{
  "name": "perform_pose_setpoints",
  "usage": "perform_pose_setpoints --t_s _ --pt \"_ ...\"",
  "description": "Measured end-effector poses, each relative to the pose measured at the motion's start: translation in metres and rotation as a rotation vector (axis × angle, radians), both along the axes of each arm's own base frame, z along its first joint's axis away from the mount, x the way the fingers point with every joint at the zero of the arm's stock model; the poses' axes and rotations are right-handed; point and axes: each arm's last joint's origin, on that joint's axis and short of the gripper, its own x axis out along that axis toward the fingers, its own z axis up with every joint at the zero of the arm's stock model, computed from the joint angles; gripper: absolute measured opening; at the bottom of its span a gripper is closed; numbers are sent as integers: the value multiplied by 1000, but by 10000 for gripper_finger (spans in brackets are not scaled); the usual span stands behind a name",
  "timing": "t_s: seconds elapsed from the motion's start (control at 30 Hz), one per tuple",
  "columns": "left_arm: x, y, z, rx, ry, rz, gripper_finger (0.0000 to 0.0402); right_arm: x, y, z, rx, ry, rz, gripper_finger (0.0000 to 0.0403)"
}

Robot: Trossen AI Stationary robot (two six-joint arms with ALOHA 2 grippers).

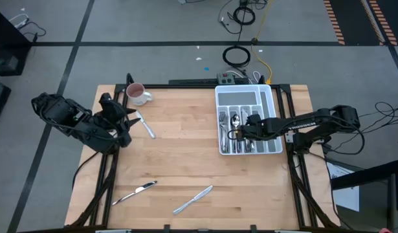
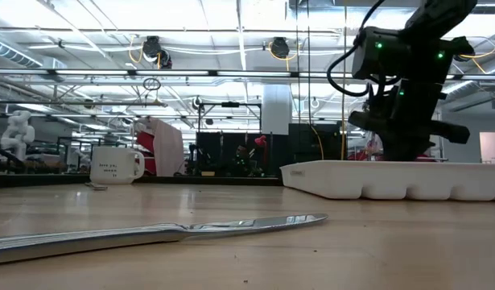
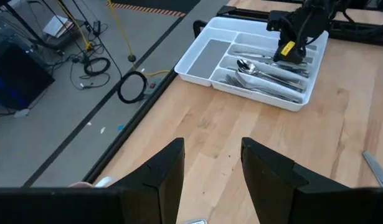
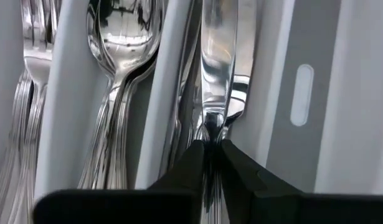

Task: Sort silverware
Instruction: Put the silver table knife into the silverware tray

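The silverware lies partly in the white divided tray (image 1: 219, 92) at the table's right: forks, spoons (image 4: 119, 37) and knives in separate slots. My right gripper (image 4: 212, 152) reaches down into the tray (image 3: 203, 59) and is shut on a knife (image 4: 219, 62) in the knife slot. Three more knives lie flat on the table: one (image 1: 145, 124) beside my left gripper, two (image 1: 135, 192) (image 1: 193, 199) near the front edge. My left gripper (image 3: 213, 180) hovers open above the table's left side, touching nothing. My right gripper pinches the knife between its two fingers at the narrow neck (image 4: 211, 132) where blade meets handle. The fingers come steeply from above and stand on either side of the knife's width. The blade lies along the slot on other knives.
A white mug (image 1: 137, 94) stands at the far left, close to my left arm. Bare wood lies between the tray and the loose knives. In the low view one knife (image 2: 150, 234) lies close to the camera and the tray (image 2: 392, 181) stands at the right.
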Motion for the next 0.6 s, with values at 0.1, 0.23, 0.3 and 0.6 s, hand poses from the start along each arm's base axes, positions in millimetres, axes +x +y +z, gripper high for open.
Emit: perform_pose_setpoints --t_s 0.1,0.23,0.3,0.6 --pt "2 3 0 -30 -18 49 164 1 0 0 14 -1 18 59" --pt "5 9 -1 -91 -41 127 164 1 1 0 16 4 35 116" --pt "7 11 -2 -120 -56 171 164 1 1 0 15 6 41 138" --pt "31 30 -23 -234 -134 523 164 -1 0 5 -5 3 106 164"
